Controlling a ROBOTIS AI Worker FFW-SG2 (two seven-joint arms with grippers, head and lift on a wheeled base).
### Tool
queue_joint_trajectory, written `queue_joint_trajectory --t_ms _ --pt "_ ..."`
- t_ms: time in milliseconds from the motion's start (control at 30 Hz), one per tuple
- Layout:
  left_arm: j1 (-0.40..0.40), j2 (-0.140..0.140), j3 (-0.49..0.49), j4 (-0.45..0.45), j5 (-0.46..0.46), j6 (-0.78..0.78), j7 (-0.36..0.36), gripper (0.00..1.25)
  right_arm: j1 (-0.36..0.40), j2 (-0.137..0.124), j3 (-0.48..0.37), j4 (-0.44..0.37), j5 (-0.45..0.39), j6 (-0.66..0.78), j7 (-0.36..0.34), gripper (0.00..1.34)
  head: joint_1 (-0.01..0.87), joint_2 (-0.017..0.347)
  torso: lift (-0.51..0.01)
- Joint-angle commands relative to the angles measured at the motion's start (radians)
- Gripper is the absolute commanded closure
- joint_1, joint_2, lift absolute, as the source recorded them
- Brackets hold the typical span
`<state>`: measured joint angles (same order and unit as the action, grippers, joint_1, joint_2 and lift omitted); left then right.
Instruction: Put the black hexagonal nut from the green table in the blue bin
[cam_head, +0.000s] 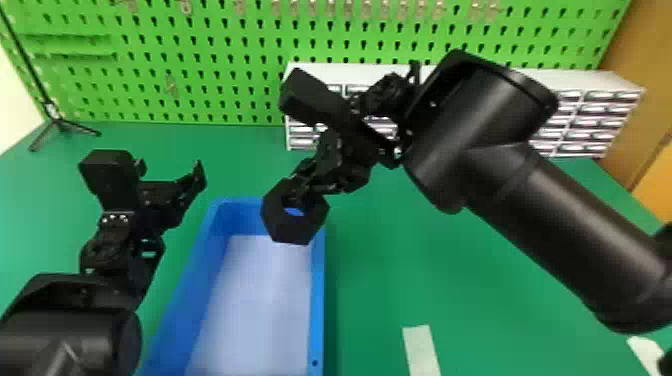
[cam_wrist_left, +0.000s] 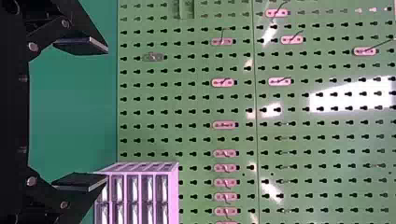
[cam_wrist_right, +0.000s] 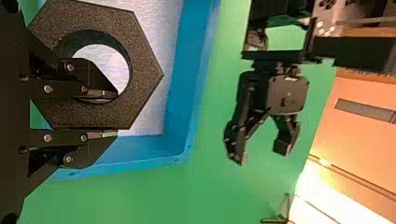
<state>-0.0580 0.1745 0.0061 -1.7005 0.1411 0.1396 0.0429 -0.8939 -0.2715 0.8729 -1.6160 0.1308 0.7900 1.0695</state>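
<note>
R claw (cam_head: 298, 189) clenched on black hexagonal nut (cam_head: 295, 231); one finger thru the hole, the other outside against a flat, ring wall pinched betw. them; nut held above far end of blue bin (cam_head: 317, 300), nr its far R corner.

Orientation: nut abt. as wide as long, so axis taken thru the hole; broad hex face turned up twd head cam., hole axis steep, slightly tilted; one flat side faces robot, corners point out L and R.

Head view: whole nut in relation to bin, bit of blue thru the hole; bin's long axis runs away from robot; green bench (cam_head: 380, 280) under bin; white strip (cam_head: 422, 350) on bench, R of bin; drawer cabinet (cam_head: 565, 82) at back, against green pegboard (cam_head: 230, 45); tripod (cam_head: 62, 125) far L.

R wrist view: speckled nut face up close; finger pads' positions clear, one in hole, one out; white bin bottom seen thru hole; L claw (cam_head: 170, 172) farther off.

L wrist view: L claw released, fingers wide apart w/ nothing betw.; pegboard beyond, w/ row of peg hooks (cam_wrist_left: 224, 125); in head view same claw is L of bin's far end, above bench.
</note>
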Motion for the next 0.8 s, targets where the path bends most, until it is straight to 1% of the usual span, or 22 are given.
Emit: queue_joint_trajectory --t_ms 0,100,200,400,633,767 --pt "-0.002 0.0 -0.003 0.004 0.002 0.0 0.0 0.3 0.0 0.034 0.021 0.005 -0.002 0.0 -0.008 1.0 0.683 0.028 -0.096" --pt "-0.003 -0.001 -0.003 0.004 0.002 0.0 0.0 0.3 0.0 0.051 0.034 0.011 -0.008 0.0 -0.013 1.0 0.683 0.028 -0.096" --pt "-0.003 -0.001 -0.003 0.004 0.002 0.0 0.0 0.3 0.0 0.071 0.052 0.038 -0.03 -0.008 -0.022 1.0 0.683 0.028 -0.096" --pt "-0.005 0.0 -0.003 0.004 0.003 0.0 0.0 0.3 -0.013 0.089 0.115 0.097 -0.088 -0.048 -0.077 1.0 0.683 0.028 -0.096" --pt "-0.008 0.0 -0.009 0.009 0.003 0.0 0.002 0.3 -0.011 0.117 0.14 0.18 -0.114 -0.087 -0.125 1.0 0.683 0.028 -0.096" --pt "-0.01 -0.001 -0.009 0.009 0.003 0.0 0.002 0.3 -0.011 0.121 0.166 0.211 -0.132 -0.1 -0.149 1.0 0.683 0.028 -0.096"
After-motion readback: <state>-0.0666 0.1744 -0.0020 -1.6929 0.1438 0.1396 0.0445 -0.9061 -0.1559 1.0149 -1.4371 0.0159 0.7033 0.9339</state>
